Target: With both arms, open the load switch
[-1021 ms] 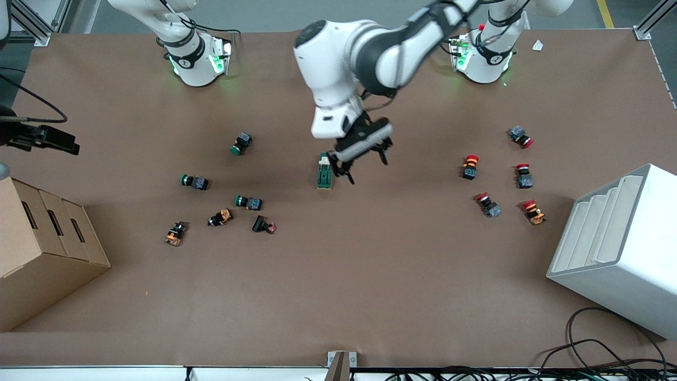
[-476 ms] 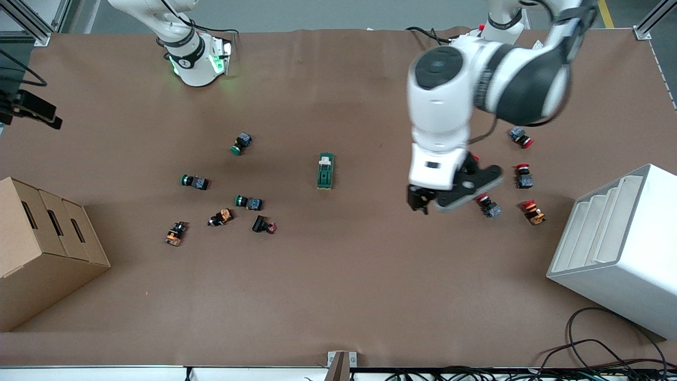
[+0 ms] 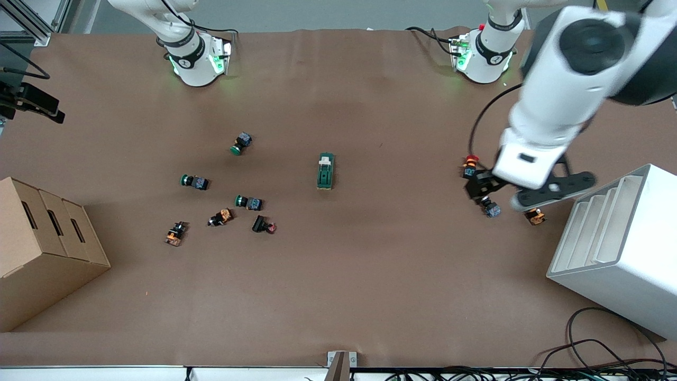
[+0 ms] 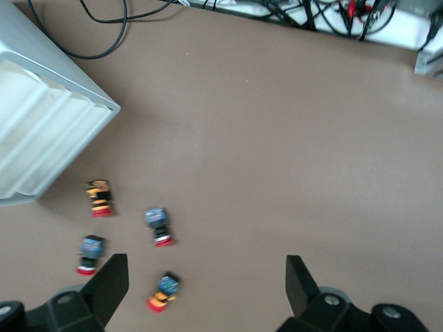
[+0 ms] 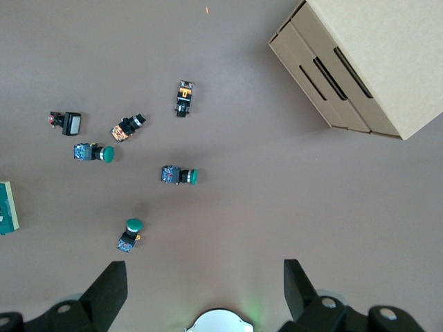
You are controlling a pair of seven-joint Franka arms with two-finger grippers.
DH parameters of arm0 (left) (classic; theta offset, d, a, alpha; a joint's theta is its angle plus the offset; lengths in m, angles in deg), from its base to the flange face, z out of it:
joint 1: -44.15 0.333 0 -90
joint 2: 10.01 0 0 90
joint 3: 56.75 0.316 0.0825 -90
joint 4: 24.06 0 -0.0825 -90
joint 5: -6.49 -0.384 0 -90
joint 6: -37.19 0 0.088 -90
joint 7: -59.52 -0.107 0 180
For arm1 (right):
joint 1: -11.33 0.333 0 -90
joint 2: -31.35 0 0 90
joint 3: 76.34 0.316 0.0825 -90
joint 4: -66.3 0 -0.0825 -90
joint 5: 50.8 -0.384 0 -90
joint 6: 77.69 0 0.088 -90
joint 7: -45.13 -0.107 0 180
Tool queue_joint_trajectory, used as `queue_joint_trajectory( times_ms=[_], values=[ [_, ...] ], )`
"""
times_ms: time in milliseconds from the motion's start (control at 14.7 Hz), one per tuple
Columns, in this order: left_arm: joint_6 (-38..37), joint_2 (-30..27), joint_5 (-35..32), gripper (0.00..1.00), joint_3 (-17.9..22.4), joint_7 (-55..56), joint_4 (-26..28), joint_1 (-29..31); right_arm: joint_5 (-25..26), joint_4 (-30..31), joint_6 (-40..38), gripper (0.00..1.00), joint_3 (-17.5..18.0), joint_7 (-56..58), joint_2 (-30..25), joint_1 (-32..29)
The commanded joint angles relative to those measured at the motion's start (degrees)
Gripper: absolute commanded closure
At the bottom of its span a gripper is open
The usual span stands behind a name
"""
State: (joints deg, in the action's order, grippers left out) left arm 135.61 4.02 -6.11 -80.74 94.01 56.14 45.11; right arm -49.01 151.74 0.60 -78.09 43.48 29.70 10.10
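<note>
Bare brown table (image 3: pixel 370 264) surrounds the load switch (image 3: pixel 325 171) on all sides. Green push buttons (image 3: pixel 247 201) lie well apart, red push buttons (image 3: pixel 493 207) under the left gripper (image 3: pixel 484 191).

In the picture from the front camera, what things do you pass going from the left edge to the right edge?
Cardboard box → green push buttons → load switch → left claw over the red push buttons → white bin.

The front camera looks down from high across the table (image 3: pixel 338 296) at both bases, while each wrist camera looks straight down between its own gripper's open fingers, the left seeing the red push buttons and the right the green ones.
</note>
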Motion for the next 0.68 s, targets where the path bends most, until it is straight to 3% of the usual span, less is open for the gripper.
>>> queue_joint_trajectory(
  times_ms=[0, 272, 613],
  values=[
    [-2.4, -6.3, 5.5, 0.0, 0.8, -10.0, 4.0, 3.9, -0.7, 7.2, 2.9, 0.0, 1.2, 0.3, -5.8, -1.6],
    [-9.2, -10.9, 11.2, 0.0, 6.6, -18.0, 4.6, 4.8, -0.8, 7.3, 4.0, 0.0, 1.2, 0.2, -5.8, -1.6],
    [-9.5, -18.5, 11.6, 0.0, 7.9, -23.6, 10.9, 5.3, -1.5, 7.2, 4.2, 0.0, 1.3, 0.2, -5.8, -1.6]
  ],
)
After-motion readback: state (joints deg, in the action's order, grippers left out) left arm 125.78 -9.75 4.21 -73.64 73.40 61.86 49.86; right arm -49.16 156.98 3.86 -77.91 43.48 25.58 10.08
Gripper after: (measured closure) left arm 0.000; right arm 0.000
